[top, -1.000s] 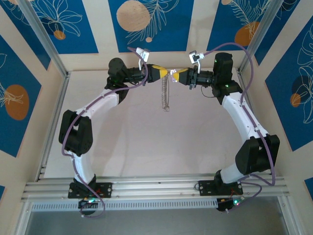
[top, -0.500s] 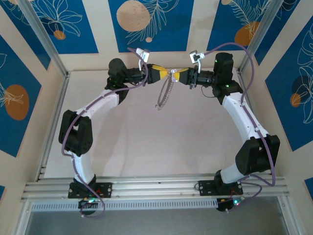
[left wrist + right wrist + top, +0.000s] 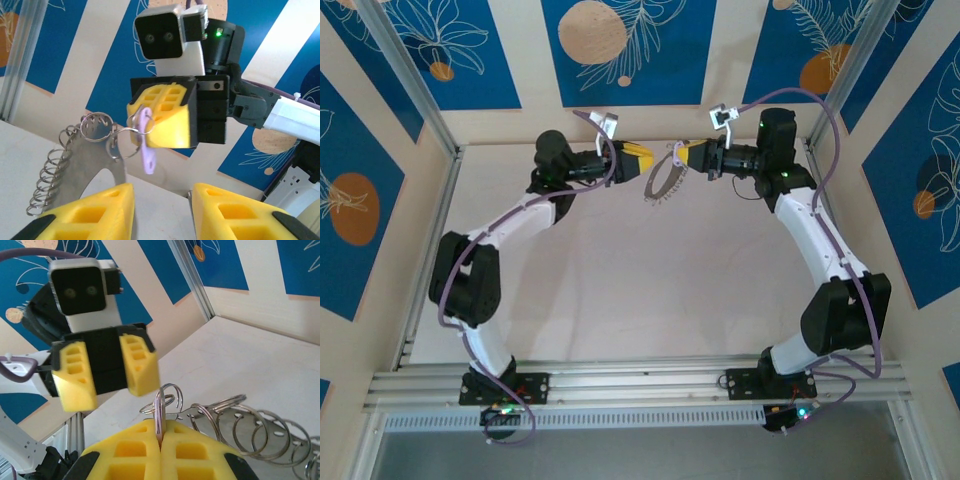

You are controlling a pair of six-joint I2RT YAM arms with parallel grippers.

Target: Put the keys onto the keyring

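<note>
My right gripper [image 3: 688, 155] is shut on the keys [image 3: 159, 410], one small flat key clamped edge-on between its yellow pads. From the left wrist the key's lilac head [image 3: 147, 150] hangs below the right gripper [image 3: 145, 122]. Small wire rings link the key to the keyring [image 3: 663, 182], a thin grey metal arc with several rings along its edge [image 3: 65, 160], which hangs tilted above the table. That arc trails off to the right [image 3: 250, 420] in the right wrist view. My left gripper [image 3: 642, 156] stands open and empty, a short gap left of the key; its fingers [image 3: 100, 210] are apart.
The pale table [image 3: 620, 280] lies below both raised grippers. Blue-and-cream wall panels [image 3: 620, 40] close the back and sides, with aluminium posts [image 3: 410, 80] at the corners. A metal rail [image 3: 640, 385] carries the arm bases at the near edge.
My left gripper has opened and drawn back to the left, away from the right gripper. The keyring has swung from hanging straight down to a tilt toward the left.
</note>
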